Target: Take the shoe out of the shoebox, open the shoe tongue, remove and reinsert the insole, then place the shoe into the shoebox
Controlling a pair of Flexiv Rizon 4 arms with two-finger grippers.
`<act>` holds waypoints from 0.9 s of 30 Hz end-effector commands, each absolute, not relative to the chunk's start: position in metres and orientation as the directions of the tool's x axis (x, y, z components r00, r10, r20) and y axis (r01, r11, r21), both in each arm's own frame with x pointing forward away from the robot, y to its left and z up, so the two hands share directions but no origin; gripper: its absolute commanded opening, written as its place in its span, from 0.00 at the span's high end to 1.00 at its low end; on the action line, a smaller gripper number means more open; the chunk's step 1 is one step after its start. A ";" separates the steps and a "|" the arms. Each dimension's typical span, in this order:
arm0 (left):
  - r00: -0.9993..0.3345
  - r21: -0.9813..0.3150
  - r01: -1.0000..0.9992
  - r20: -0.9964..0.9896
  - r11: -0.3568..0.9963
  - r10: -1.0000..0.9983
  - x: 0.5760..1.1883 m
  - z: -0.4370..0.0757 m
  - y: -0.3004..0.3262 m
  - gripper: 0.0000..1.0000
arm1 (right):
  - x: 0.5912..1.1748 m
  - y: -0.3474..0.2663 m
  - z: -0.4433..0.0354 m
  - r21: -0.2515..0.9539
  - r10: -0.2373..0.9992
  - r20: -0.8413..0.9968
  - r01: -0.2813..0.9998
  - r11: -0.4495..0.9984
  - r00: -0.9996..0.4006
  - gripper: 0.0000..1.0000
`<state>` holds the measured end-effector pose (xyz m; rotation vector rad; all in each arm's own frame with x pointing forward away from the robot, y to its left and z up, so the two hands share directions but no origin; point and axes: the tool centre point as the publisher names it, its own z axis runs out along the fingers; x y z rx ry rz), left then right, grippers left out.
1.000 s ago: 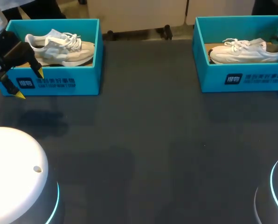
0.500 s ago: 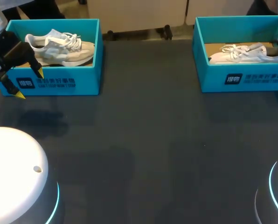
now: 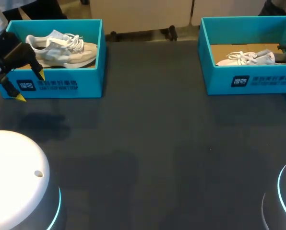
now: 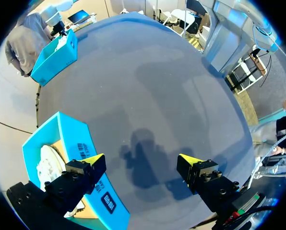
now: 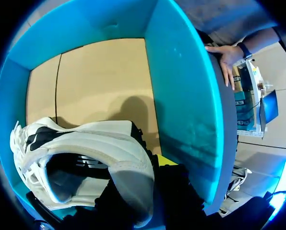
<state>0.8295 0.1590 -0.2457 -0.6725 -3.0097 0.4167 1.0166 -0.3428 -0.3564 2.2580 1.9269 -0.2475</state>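
Pinching white laced shoe (image 5: pixel 100 141): right fingers (image 5: pixel 165 160) | left fingers (image 4: pixel 96 161) spread | teal cardboard shoebox (image 5: pixel 181 96)

I see two open turquoise boxes at the far side of the table, well apart. In the left shoebox (image 3: pixel 85 81) the left shoe (image 3: pixel 61 48), white with white laces, stands on its sole, with the toe toward the box's right wall. In the right shoebox (image 3: pixel 248 81) the right shoe (image 3: pixel 248 58), also white, lies low near the front wall, toe to the left. The tan floor of the box shows behind it.
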 end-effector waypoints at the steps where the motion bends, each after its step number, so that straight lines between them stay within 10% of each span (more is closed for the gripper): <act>1: -0.906 -0.262 0.415 -0.027 0.871 0.423 0.829 -0.245 0.159 0.00 | 1.022 -0.345 -0.364 0.005 0.964 -0.219 0.988 -0.152 0.150 1.00; 27: -0.906 -0.262 0.415 -0.027 0.871 0.423 0.829 -0.245 0.159 0.00 | 1.026 -0.342 -0.387 -0.032 0.971 -0.166 0.983 -0.182 0.174 1.00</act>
